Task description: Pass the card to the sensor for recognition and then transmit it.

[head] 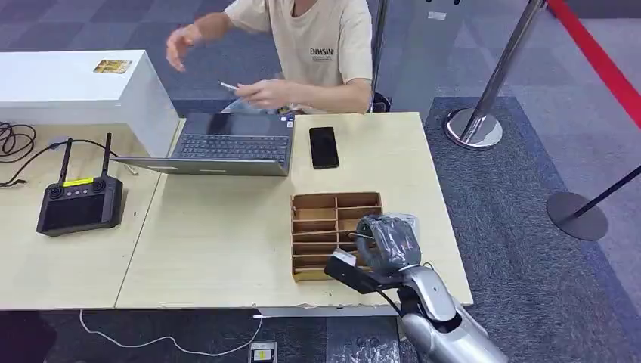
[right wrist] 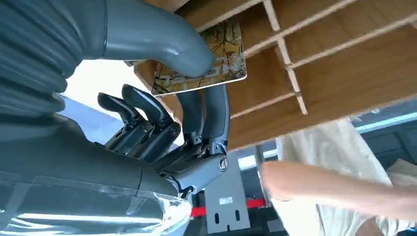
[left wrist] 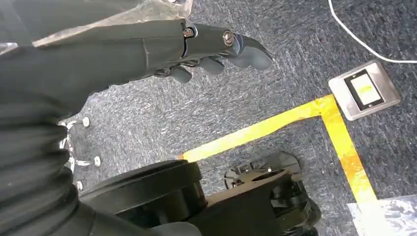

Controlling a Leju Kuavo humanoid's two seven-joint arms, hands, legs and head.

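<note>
The pale wooden surface (head: 227, 242) carries everything, and the cardboard divider tray (head: 332, 219) serves as the landmark. Behind the tray, at the far edge, a person (head: 302, 53) in a beige shirt sits with both hands raised over an open laptop (head: 227, 147). Well to the tray's left, on the adjoining surface, lies a black handheld controller (head: 79, 204) with two antennas, and beyond that stands a white box (head: 75, 87) with a gold card (head: 112, 66) on top. A black phone (head: 323, 147) lies just behind the tray, beside the laptop.

The right robot hand (head: 387, 242) sits over the tray's near right corner. In the right wrist view, this right robot hand (right wrist: 196, 98) pinches a gold patterned card (right wrist: 211, 69) between the thick thumb and the darker fingers (right wrist: 209, 115), holding it right against the tray's compartments (right wrist: 319, 64).

The left robot hand (left wrist: 196, 49) hangs over grey carpet (left wrist: 275, 98) marked with yellow tape (left wrist: 295, 118), fingers extended and holding nothing.
</note>
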